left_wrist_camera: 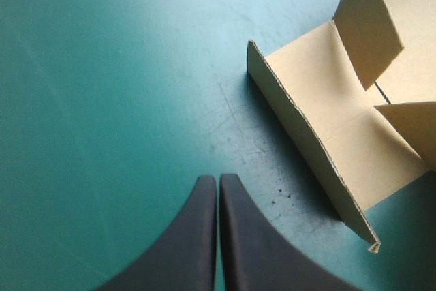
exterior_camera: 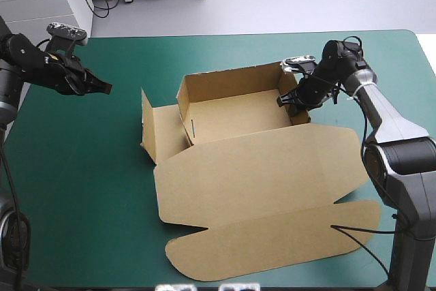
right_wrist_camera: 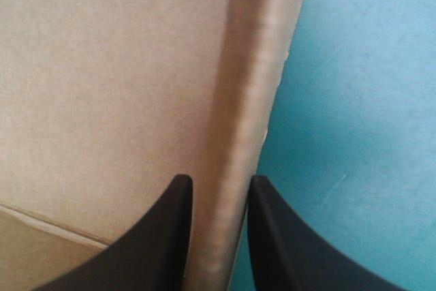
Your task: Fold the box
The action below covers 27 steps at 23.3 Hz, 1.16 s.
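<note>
The brown box [exterior_camera: 238, 117] stands mid-table as an open tray with its back and right walls up. Its lid [exterior_camera: 259, 175] lies flat toward the front, ending in a rounded tuck flap [exterior_camera: 272, 243]. The left side panel [exterior_camera: 163, 131] lies folded outward; in the left wrist view it [left_wrist_camera: 320, 120] is ahead of and beside the fingers. My right gripper [exterior_camera: 291, 99] [right_wrist_camera: 219, 183] is shut on the box's right wall [right_wrist_camera: 248, 86], one finger inside and one outside. My left gripper [exterior_camera: 103, 88] [left_wrist_camera: 218, 178] is shut and holds nothing, hovering over the cover well left of the box.
The teal-green cover [exterior_camera: 82, 189] shows bare to the left of the box and under my left gripper. The tuck flap reaches close to the table's front edge [exterior_camera: 122, 285]. The table's right edge runs just beyond my right arm.
</note>
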{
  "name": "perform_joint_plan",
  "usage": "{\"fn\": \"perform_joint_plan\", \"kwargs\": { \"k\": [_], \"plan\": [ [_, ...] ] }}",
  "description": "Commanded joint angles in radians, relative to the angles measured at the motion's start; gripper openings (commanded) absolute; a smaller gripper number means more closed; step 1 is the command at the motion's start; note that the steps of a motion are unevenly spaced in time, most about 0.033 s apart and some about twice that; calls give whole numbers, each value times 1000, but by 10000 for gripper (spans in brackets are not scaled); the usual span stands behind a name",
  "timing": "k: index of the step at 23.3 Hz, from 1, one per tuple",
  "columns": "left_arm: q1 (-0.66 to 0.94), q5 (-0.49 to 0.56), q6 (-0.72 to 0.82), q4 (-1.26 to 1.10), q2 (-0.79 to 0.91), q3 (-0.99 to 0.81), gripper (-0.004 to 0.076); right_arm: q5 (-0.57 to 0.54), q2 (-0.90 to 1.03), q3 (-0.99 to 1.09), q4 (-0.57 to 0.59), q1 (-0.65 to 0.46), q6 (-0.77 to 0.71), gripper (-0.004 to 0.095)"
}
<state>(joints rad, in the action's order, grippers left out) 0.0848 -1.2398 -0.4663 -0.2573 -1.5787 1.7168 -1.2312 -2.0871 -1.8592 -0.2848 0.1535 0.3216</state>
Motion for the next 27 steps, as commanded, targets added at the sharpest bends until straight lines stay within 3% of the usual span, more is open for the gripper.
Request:
{"fn": "perform_joint_plan", "kwargs": {
  "k": [1, 5, 11, 15, 22, 27],
  "plan": [
    [0, 58, 10, -19, 39, 23, -8, -17, 95, -32, -38, -32, 17, -19],
    [0, 78, 20, 25, 39, 23, -8, -17, 179, -32, -51, -93, 39, -19],
    [0, 121, 114, 210, 38, 23, -8, -17, 373, -32, -183, -226, 92, -19],
    [0, 130, 172, 257, -16, 23, -8, -17, 458, -32, -222, -251, 96, -19],
    [0, 120, 189, 123, -176, 23, -8, -17, 493, -32, -263, -251, 99, -19],
    [0, 111, 156, -108, -254, 23, -8, -17, 495, -30, -269, -251, 99, -19]
  ]
}}
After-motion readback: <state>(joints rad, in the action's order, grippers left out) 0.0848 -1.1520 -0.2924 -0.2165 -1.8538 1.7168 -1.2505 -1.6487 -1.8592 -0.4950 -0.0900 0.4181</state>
